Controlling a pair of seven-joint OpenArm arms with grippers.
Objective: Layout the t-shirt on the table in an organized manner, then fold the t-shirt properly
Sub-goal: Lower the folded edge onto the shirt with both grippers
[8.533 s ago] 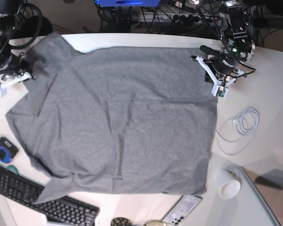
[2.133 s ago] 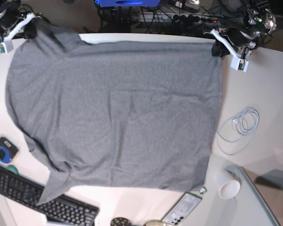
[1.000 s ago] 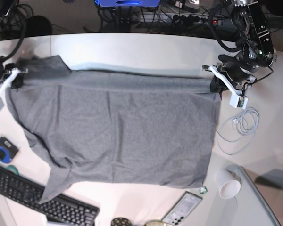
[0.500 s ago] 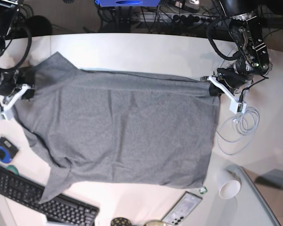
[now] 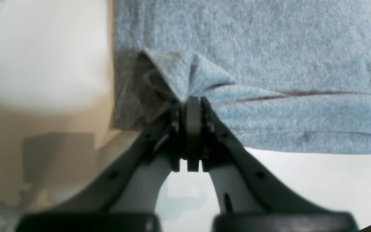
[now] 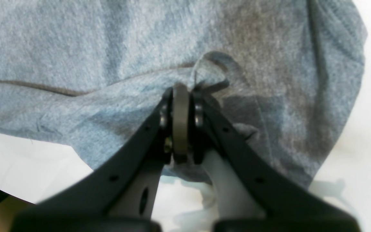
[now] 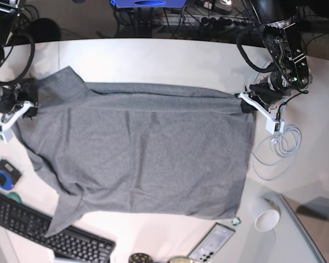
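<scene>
Versus half a second back: the t-shirt (image 7: 142,153) sat almost the same, its far edge folded over toward the near side in a band across the top. The left gripper (image 7: 245,105) had moved slightly nearer and further left along the far right corner; the right gripper (image 7: 23,104) had barely shifted at the far left.

Near edge: keyboard (image 7: 44,230) at the near left, with the shirt's near-left sleeve lying over its far edge. A blue tape measure (image 7: 4,174) sat just left of the cloth. A phone (image 7: 211,244) and a paper cup (image 7: 266,215) lay near right, the phone just off the hem. Little free room along that edge.

Right side: a coiled white cable (image 7: 277,145) lay just beside the shirt's right edge, close under the left gripper.

The shirt covered the middle of the table (image 7: 164,60), mostly flat with light wrinkles.

Left gripper (image 5: 192,106) was pinched tight on a peaked bit of t-shirt (image 5: 269,64) at the corner. Right gripper (image 6: 180,96) was likewise clamped on t-shirt (image 6: 92,58) fabric near a small loop of cloth.

Far side: a broad strip of bare white table was open beyond the fold. Past the curved edge were cables, a power strip (image 7: 192,21) and dark floor.
</scene>
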